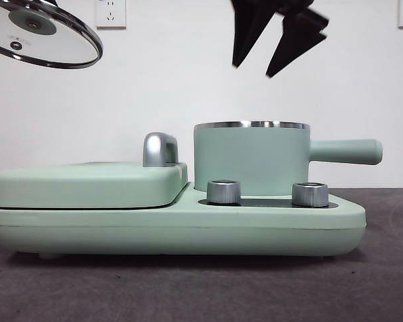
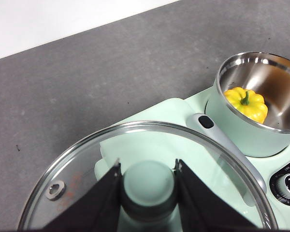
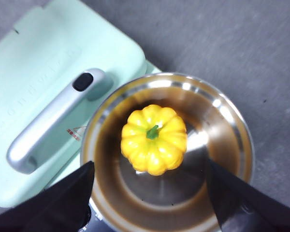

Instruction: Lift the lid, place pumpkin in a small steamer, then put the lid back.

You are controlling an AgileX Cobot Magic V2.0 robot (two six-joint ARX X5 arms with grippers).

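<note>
The mint-green small steamer [image 1: 250,159] stands on the appliance base, its long handle pointing right. Inside it lies the yellow pumpkin [image 3: 153,139], also seen in the left wrist view as the pumpkin [image 2: 246,103] in the steel-lined steamer [image 2: 261,92]; the front view hides it. My right gripper [image 1: 277,41] hangs open above the steamer, its jaws wide apart and empty [image 3: 150,193]. High at the left, the glass lid [image 1: 43,33] is held tilted in the air. My left gripper [image 2: 148,181] is shut on the lid's mint-green knob, with the lid [image 2: 77,164] below it.
The wide mint-green appliance base [image 1: 174,225] carries a flat cover [image 1: 87,181] with a chrome handle [image 1: 159,149] on its left half. Two silver knobs [image 1: 223,191] stand at its front, below the steamer. Grey table surface lies around it.
</note>
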